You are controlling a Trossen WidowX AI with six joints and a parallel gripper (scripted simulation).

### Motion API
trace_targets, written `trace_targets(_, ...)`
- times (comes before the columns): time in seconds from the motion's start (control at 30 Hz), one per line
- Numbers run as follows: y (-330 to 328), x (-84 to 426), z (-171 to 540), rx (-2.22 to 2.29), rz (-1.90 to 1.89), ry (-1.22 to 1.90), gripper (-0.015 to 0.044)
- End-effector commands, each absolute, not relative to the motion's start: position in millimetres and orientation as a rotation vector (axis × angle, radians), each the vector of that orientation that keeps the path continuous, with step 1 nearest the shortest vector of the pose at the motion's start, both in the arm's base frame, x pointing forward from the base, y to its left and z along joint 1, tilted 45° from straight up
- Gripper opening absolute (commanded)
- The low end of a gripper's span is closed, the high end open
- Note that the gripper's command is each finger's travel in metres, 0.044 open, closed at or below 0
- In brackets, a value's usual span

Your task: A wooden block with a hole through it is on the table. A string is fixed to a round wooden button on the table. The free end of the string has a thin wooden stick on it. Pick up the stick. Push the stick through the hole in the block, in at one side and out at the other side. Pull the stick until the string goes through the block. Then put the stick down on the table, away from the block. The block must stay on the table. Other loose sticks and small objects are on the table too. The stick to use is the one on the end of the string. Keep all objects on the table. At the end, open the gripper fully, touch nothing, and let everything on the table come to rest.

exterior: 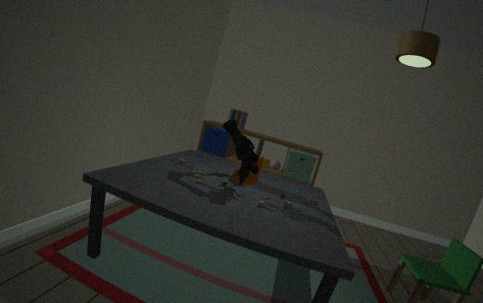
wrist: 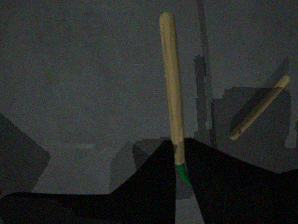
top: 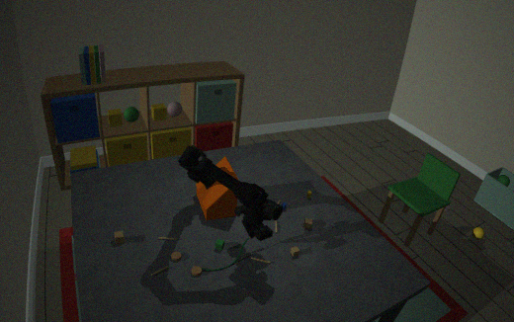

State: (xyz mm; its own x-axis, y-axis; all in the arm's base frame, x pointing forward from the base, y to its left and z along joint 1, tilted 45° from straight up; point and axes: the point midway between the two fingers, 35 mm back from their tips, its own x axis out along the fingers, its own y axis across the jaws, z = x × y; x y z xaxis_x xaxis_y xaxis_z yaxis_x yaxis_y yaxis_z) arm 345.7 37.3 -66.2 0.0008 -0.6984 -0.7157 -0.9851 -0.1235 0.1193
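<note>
My gripper (top: 259, 232) (exterior: 241, 181) (wrist: 177, 147) is shut on the string's wooden stick (wrist: 171, 75), near its string end. The stick points away from the fingers, above the table (top: 124, 291) (exterior: 153, 186). The green string (top: 224, 268) (wrist: 183, 174) runs from that end down to the round wooden button (top: 196, 271) (exterior: 198, 181). The orange block (top: 217, 203) (exterior: 252, 177) stands on the table behind the gripper, partly covered by the arm. Its hole cannot be made out clearly. The stick is hidden or too small to tell in the top and exterior views.
A loose stick (top: 260, 260) (exterior: 237, 196) and a green cube (top: 219, 244) (exterior: 223, 183) lie near the string. More loose sticks (top: 166, 238) (top: 159, 271), a second wooden disc (top: 176, 256) and small wooden cubes (top: 295, 252) (top: 119, 237) (top: 308, 223) lie around.
</note>
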Motion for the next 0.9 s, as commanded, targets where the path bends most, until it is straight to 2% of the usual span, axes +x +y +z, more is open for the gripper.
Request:
trace_targets(0.0, 34, 350, -64, -1.760, 0.744, 1.752, 0.0000)
trace_targets(0.87, 25, 364, -54, -1.080, -0.125, 1.676, 0.0000)
